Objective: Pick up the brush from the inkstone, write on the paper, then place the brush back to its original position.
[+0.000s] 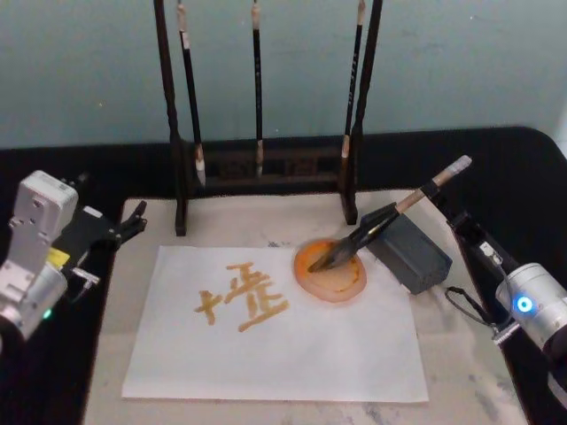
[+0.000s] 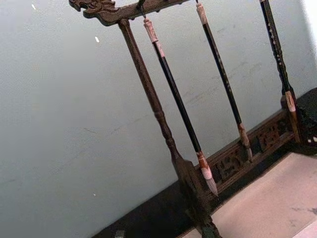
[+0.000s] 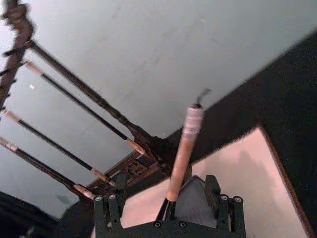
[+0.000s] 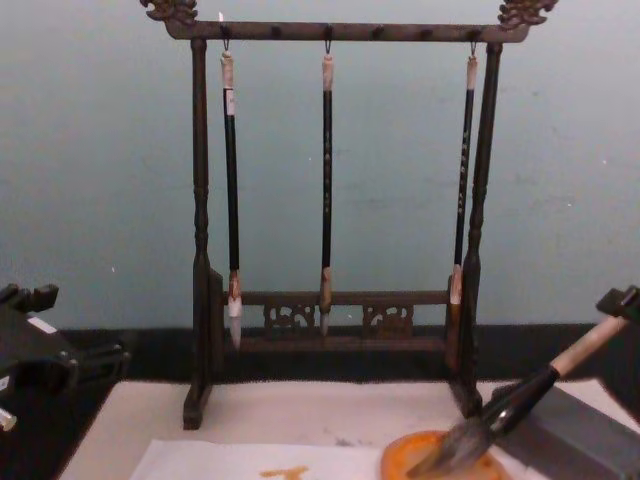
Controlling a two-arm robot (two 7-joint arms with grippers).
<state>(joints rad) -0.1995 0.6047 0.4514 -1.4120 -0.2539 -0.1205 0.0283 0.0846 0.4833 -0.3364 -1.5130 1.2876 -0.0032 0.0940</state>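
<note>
The brush (image 1: 381, 221) lies tilted, its bushy bristles in the round orange inkstone (image 1: 341, 274) and its black shaft propped on a dark grey block (image 1: 409, 250). Its tan upper end (image 3: 181, 158) rises between the wide-apart fingers of my right gripper (image 3: 168, 210), which is open and not clamped on it. In the head view my right gripper (image 1: 461, 223) sits just below that upper end at the table's right. The white paper (image 1: 275, 332) carries orange brush strokes (image 1: 241, 297). My left gripper (image 1: 124, 228) hovers idle at the table's left edge.
A dark wooden rack (image 4: 340, 32) stands at the back with three thin black brushes (image 4: 326, 180) hanging from it. The paper lies on a beige mat (image 1: 443, 354) over a black table. A pale green wall is behind.
</note>
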